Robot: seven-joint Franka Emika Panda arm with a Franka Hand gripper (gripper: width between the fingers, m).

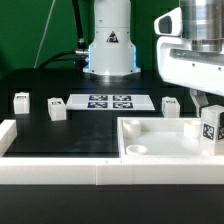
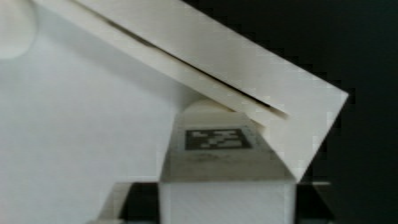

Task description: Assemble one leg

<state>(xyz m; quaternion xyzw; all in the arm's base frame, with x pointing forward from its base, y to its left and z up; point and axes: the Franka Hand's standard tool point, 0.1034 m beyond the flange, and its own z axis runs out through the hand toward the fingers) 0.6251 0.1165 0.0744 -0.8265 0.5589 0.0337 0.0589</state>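
Observation:
My gripper (image 1: 207,112) is shut on a leg (image 1: 211,128), a small white block with a black-and-white tag. It holds the leg upright over the near right corner of the large white tray-like piece (image 1: 160,138). In the wrist view the leg (image 2: 221,165) fills the space between the dark fingers (image 2: 143,202), with the white piece's corner (image 2: 107,110) beneath it. Whether the leg touches the piece cannot be told. Three more legs stand on the black table: two at the exterior view's left (image 1: 20,100) (image 1: 57,110) and one right of the middle (image 1: 170,105).
The marker board (image 1: 110,101) lies flat in front of the robot base (image 1: 108,50). A low white wall (image 1: 50,165) runs along the table's front and up its left side.

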